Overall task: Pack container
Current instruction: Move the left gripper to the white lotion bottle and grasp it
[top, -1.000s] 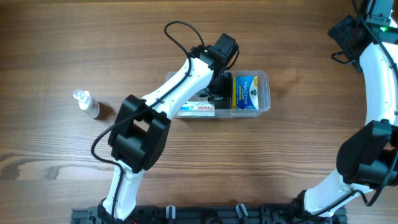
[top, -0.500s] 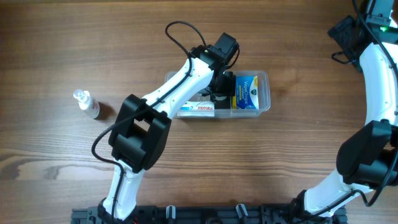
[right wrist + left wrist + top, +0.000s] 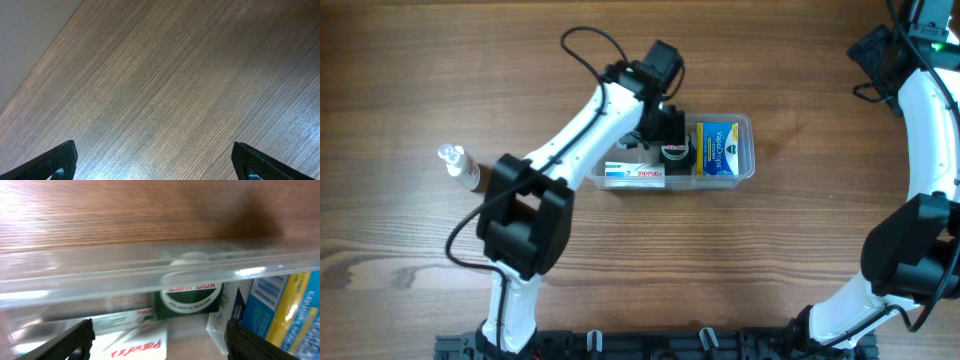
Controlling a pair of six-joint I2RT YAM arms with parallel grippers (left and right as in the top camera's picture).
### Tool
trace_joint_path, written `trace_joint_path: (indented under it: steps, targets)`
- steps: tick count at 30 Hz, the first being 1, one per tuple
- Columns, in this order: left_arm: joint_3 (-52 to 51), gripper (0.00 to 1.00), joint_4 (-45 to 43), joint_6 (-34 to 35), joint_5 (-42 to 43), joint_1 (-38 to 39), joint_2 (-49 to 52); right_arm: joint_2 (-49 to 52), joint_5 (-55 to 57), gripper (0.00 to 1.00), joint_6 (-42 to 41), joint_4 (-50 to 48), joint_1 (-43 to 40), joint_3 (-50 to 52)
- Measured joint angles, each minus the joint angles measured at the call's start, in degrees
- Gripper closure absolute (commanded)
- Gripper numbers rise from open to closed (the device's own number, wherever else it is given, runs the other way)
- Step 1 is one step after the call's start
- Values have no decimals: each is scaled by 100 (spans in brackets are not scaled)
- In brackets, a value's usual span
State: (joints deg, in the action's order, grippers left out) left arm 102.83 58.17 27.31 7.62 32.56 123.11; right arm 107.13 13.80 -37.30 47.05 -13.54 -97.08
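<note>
The clear plastic container [image 3: 746, 122] sits at the table's middle. Its far rim crosses the left wrist view [image 3: 100, 272]. Inside lie a blue and yellow box [image 3: 718, 148], a round green-labelled tin [image 3: 676, 153] and a white box with red lettering [image 3: 633, 174]. The same things show in the left wrist view: blue box [image 3: 285, 305], tin [image 3: 192, 297], white box [image 3: 132, 345]. My left gripper [image 3: 658, 128] is open and empty over the container's left part, its fingers wide apart [image 3: 160, 340]. My right gripper [image 3: 155, 162] is open over bare wood at the far right.
A small clear bottle [image 3: 460, 166] lies on the wooden table [image 3: 620, 260] at the left. The right arm [image 3: 920, 120] runs along the right edge. A black rail [image 3: 650, 345] lines the table's front edge.
My left arm has moved slightly to the left and up over the container, uncovering the round tin. The right arm has not moved.
</note>
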Motion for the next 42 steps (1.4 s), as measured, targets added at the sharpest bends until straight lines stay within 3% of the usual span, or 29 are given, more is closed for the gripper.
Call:
trace_joint_path:
  steps: [5,11,15,17,23,28,42]
  targets:
    - [0,14,164,-256,-35,-671,-1060,0,0,0,0,-2,0,0]
    - [66,13,2302,-369,-1054,-1886,-2428,0,0,0,0,2,0,0]
    - [66,8,2927,-651,-1257,-3067,-2553,0,0,0,0,2,0,0]
    - [66,9,2920,-935,-1272,-3383,-2553,0,0,0,0,2,0,0]
    - [63,2,2638,-2750,-1338,-4441,-2551,0,0,0,0,2,0,0]
    - [63,3,2643,-3648,-1331,-4763,-2302,0,0,0,0,2,0,0]
    - [63,4,2330,-4229,-1270,-4789,-608,0,0,0,0,2,0,0]
